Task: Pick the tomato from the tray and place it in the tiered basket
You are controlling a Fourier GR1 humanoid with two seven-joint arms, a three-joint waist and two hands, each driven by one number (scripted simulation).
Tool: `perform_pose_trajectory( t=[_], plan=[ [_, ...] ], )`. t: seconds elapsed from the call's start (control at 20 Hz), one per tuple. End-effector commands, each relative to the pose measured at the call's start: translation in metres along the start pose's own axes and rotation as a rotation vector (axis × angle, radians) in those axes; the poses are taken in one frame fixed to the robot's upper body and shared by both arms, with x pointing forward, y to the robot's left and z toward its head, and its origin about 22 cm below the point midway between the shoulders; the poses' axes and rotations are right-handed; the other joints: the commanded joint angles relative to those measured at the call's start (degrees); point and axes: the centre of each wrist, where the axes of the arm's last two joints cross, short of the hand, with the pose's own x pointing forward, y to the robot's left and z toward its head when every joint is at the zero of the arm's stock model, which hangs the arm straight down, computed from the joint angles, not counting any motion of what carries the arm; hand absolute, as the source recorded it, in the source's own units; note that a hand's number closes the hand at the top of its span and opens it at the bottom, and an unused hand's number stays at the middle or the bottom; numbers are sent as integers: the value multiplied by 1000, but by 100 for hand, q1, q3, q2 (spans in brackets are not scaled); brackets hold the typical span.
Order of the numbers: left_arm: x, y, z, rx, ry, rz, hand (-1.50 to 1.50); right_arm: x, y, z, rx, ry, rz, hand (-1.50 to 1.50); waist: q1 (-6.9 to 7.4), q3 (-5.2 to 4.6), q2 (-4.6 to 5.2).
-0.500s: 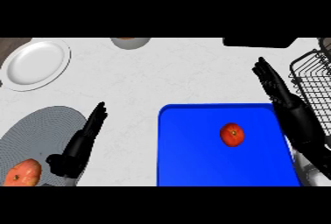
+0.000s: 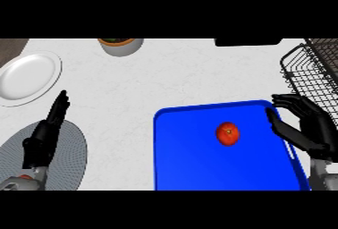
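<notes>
A red tomato (image 2: 228, 133) lies on the blue tray (image 2: 198, 165), toward its right side. My right hand (image 2: 305, 125) hovers over the tray's right edge, a short way right of the tomato, fingers relaxed and spread, holding nothing. The black wire tiered basket (image 2: 314, 71) stands at the right edge, just behind that hand. My left hand (image 2: 46, 132) rests at the left over a grey round mat (image 2: 66, 156), fingers straight and pointing up.
A white plate (image 2: 27, 76) lies at the far left. A bowl (image 2: 120, 45) sits at the back centre and a dark object (image 2: 247, 42) at the back right. A bit of orange fruit (image 2: 25, 177) peeks out by my left forearm.
The view has shifted, so the tray and tomato sit slightly further left and higher. My right hand has come down from beside the basket to the tray's right edge, closer to the tomato.
</notes>
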Motion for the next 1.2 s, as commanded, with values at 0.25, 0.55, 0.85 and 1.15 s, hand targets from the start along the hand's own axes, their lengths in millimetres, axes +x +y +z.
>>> perform_pose_trajectory(
  t=[0.25, 0.55, 0.85, 1.15],
  plan=[
    [13, 9, -17, 32, 31, -74, 0, 21, -9, 51, -257, 220, 139, -150, 126, -25, -56],
    [32, -1, -35, 25, 23, -69, 0, 71, -34, 31, 120, 360, 497, -150, 189, -47, -36],
    [38, -17, -43, 1, 29, -54, 0, 130, -15, 3, 238, 457, 648, -150, 292, -32, -11],
    [17, -7, -29, 26, 12, -73, 0, 125, 16, -31, 234, 566, 672, -150, 297, -21, -20]
  ],
)
